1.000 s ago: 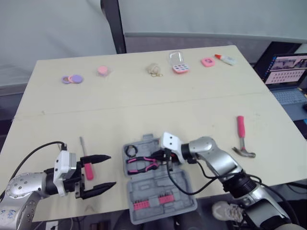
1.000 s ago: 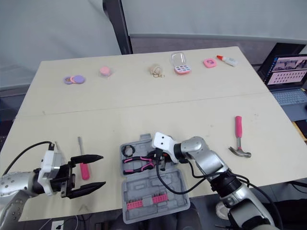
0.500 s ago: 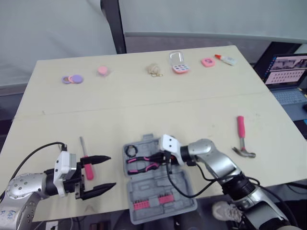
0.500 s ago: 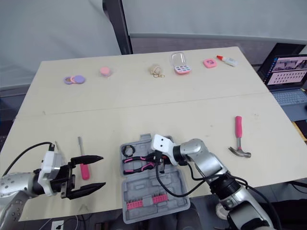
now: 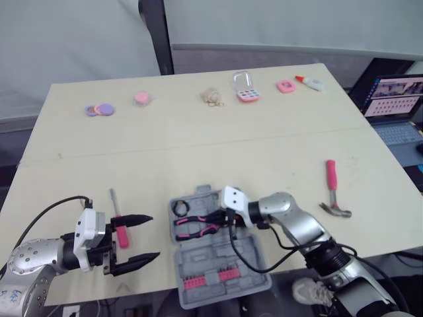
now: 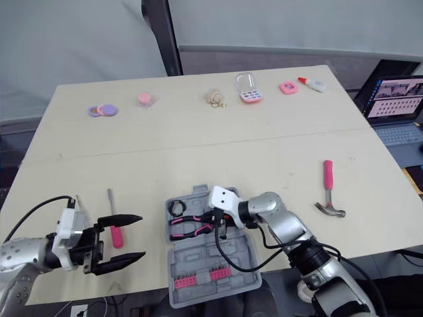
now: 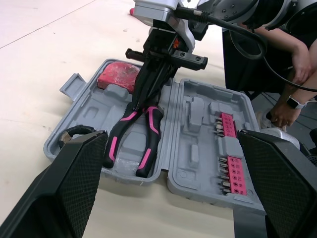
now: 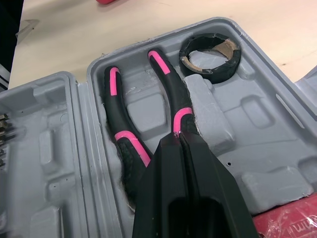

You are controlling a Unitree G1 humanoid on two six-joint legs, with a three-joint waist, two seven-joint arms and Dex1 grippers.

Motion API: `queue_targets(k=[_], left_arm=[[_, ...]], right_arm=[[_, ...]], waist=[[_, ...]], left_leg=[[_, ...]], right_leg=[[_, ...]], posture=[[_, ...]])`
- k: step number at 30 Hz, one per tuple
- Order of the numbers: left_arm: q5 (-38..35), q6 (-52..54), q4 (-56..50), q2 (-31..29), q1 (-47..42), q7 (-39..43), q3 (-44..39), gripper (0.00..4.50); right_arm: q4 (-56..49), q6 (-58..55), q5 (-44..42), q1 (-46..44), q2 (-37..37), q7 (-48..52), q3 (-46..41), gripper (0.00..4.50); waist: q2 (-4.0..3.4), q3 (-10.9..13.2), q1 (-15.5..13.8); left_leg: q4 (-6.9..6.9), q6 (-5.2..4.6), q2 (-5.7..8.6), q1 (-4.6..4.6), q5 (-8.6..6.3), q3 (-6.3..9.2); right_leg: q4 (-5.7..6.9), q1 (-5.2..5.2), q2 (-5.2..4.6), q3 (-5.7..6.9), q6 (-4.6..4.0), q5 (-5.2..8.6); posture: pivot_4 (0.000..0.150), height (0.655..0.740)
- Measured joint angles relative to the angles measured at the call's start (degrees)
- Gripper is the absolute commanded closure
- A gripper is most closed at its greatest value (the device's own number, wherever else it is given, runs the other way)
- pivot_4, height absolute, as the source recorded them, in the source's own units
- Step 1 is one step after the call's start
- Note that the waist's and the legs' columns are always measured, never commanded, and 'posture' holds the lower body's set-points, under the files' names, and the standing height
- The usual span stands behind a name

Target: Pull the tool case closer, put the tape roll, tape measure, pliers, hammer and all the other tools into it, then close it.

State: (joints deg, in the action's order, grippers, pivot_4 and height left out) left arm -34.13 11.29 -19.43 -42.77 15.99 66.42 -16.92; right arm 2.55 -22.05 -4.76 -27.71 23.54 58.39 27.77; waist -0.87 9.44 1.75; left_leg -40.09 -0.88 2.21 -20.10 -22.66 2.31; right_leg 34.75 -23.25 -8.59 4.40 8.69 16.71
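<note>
The grey tool case (image 5: 221, 264) lies open near the table's front edge. Inside its far half are the pink-and-black pliers (image 5: 192, 226), a black tape roll (image 8: 210, 53) and a red tape measure (image 7: 116, 74). My right gripper (image 5: 215, 218) is shut, and its fingertips (image 8: 181, 141) rest over the pliers' joint, hiding the pliers' head. To the left of the case my left gripper (image 5: 154, 235) is open with nothing in it. Just beside it lies a pink-handled screwdriver (image 5: 119, 224). The pink-handled hammer (image 5: 334, 191) lies on the table to the right.
Small items line the far edge: purple discs (image 5: 99, 108), a pink pad (image 5: 141, 98), a cord bundle (image 5: 211, 97), a pink-white case (image 5: 246, 87) and a glue bottle (image 5: 310, 81). A laptop (image 5: 396, 99) stands off the right side. A person's arm (image 7: 292, 54) is to the right of the case.
My right gripper has settled slightly lower onto the pliers in the case. The left gripper and the loose tools have not moved.
</note>
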Motion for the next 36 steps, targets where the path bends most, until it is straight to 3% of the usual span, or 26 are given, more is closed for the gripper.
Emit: queue_targets(k=[7,11,36], left_arm=[[0.1,-0.5,0.1,0.0,-0.2,0.3,0.0,0.00],[0.2,-0.6,0.3,0.0,-0.4,0.5,0.0,0.00],[0.6,-0.6,0.4,0.1,-1.8,0.3,1.7,0.00]], right_arm=[[0.2,-0.6,0.3,-0.2,-0.3,-0.1,0.3,4.43],[0.5,-0.9,0.6,-0.2,-0.4,-0.4,0.7,4.43],[2.2,-3.1,1.0,-0.6,-0.9,-0.4,1.7,4.43]], waist=[[0.05,-0.1,0.0],[0.05,-0.1,-0.1],[0.00,-1.3,-0.1]], left_leg=[[0.02,0.00,-0.02,0.14,0.00,0.01],[0.25,0.06,-0.06,0.83,-0.04,0.03],[0.36,0.11,-0.33,0.96,-0.07,0.11]], right_leg=[[-0.01,0.15,0.01,0.00,-0.01,0.01],[-0.20,0.81,0.04,0.01,-0.07,0.04],[-0.25,0.90,0.04,-0.01,-0.15,0.08]], posture=[[0.150,0.7400],[0.150,0.7400],[0.150,0.7400]])
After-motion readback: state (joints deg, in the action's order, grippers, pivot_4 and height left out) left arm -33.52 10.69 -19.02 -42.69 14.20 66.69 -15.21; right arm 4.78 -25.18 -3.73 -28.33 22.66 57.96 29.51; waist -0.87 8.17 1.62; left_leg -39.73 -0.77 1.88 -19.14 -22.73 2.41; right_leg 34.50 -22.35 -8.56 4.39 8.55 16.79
